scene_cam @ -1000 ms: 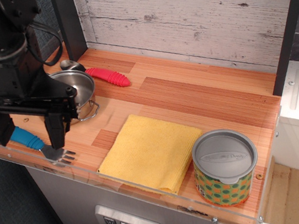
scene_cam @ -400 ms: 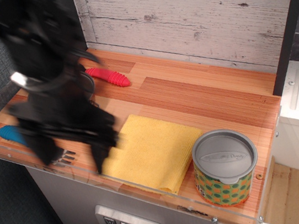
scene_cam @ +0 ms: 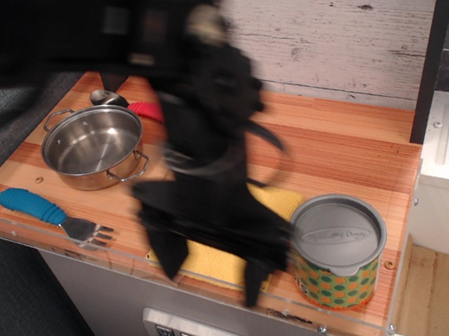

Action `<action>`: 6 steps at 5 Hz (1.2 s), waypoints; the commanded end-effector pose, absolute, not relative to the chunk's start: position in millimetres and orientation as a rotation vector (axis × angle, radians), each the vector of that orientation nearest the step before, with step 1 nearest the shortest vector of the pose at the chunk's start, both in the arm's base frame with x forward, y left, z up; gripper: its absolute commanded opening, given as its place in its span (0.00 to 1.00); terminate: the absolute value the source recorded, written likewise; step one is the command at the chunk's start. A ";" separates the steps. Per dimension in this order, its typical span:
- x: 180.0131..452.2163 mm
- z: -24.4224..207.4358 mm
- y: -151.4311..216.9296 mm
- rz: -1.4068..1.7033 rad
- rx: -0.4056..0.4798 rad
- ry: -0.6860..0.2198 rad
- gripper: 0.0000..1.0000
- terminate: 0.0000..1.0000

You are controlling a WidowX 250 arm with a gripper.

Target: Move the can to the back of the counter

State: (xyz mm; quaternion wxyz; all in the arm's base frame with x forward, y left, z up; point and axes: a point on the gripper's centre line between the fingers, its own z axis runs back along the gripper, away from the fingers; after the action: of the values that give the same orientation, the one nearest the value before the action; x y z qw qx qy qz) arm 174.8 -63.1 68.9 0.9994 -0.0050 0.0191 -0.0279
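At front-right tabletop (scene_cam: 329,141) corner, can (scene_cam: 339,250) sits untouched; your claw (scene_cam: 213,266), blurred, prongs apart, hangs just left, prob. lining up approach.

Even, soft light; the arm (scene_cam: 195,139) smears with motion blur (the rest stays sharp).

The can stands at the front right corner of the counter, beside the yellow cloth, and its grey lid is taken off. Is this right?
Not quite. The grey lid is on the can, not taken off; the observation.image view shows it closed. The rest holds: it stands at the front right corner of the counter, beside the yellow cloth.
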 end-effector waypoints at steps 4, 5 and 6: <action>219.1 58.1 -104.0 0.007 0.044 0.022 1.00 0.00; 231.9 59.5 -101.4 0.025 0.053 0.007 1.00 0.00; 246.5 60.0 -101.6 0.027 0.040 -0.003 1.00 0.00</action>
State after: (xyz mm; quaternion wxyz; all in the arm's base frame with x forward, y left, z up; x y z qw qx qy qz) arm 245.5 -101.3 51.3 0.9995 0.0258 0.0134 0.0101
